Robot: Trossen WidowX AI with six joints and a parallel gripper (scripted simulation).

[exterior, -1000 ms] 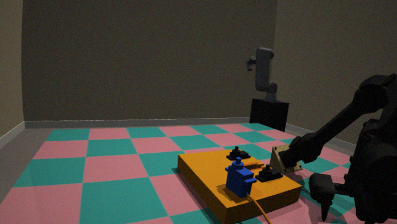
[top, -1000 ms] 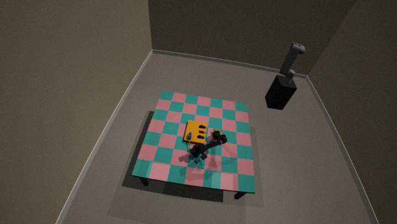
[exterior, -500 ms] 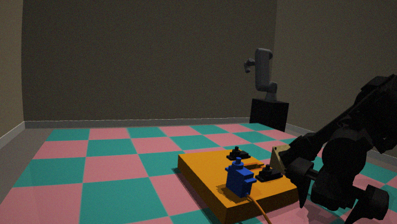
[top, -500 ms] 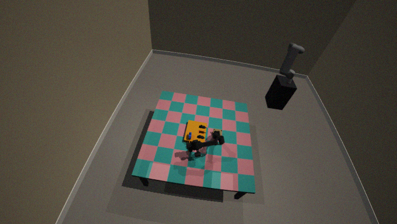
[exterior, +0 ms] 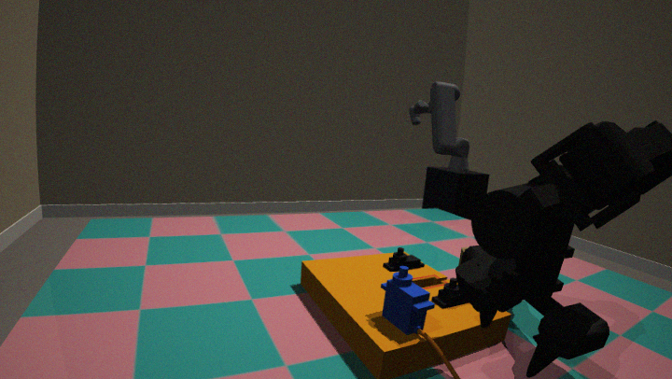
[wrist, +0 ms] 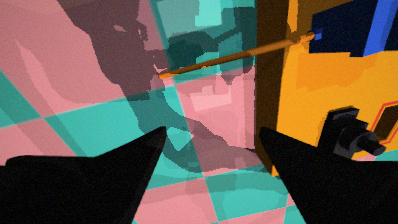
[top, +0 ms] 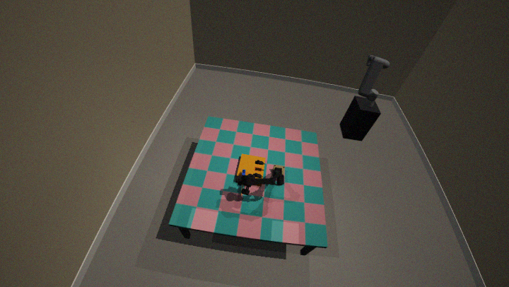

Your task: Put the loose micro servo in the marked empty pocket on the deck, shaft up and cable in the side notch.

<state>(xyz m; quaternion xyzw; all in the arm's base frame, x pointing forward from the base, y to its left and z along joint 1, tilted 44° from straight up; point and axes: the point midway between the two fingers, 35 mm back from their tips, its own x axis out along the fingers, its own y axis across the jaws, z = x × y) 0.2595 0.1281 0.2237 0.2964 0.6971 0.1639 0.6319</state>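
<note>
The blue micro servo (top: 243, 172) (exterior: 404, 303) (wrist: 378, 30) stands upright on the orange deck (top: 249, 162) (exterior: 343, 287) (wrist: 320, 75), near a corner, its shaft up. Its orange cable (exterior: 437, 350) (wrist: 225, 60) runs off the deck's edge. The red-outlined empty pocket (top: 258, 169) (exterior: 427, 281) (wrist: 390, 122) lies between two black servos; its interior is partly hidden in the wrist view. My gripper (exterior: 510, 349) (wrist: 212, 130) is open and empty, beside the deck on the cable side. In the wrist view the servo is at the upper right, outside the fingers.
The black servos (exterior: 399, 260) (exterior: 452, 294) (wrist: 345, 132) stick up from the deck on both sides of the pocket. My arm (top: 264, 180) reaches across the deck's edge. A grey arm (top: 370, 76) (exterior: 443, 118) on a black pedestal (top: 359, 119) (exterior: 454, 188) stands beyond the checkered table.
</note>
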